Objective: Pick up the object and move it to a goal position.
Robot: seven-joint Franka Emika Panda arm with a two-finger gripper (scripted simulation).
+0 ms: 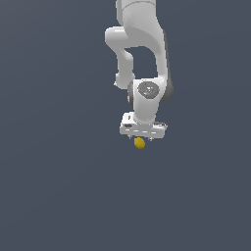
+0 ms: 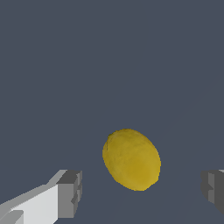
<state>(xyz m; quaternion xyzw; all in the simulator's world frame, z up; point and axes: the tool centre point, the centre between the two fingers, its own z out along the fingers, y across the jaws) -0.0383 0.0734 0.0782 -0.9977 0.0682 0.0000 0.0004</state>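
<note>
Gripper (image 2: 142,192): white body, grey blocky fingers (image 2: 70,192) spread wide, one on each side of the object, neither touching it. Object (image 2: 131,159): yellow-orange, egg-shaped, smooth matte lump, lying between the fingers on a plain slate-grey surface (image 2: 52,65).

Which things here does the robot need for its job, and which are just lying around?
For the job:
- the yellow lump, to be picked up
- the gripper, open, with its fingers on either side of the lump, not touching

Just lying around:
- nothing else shows, only the plain grey ground
</note>
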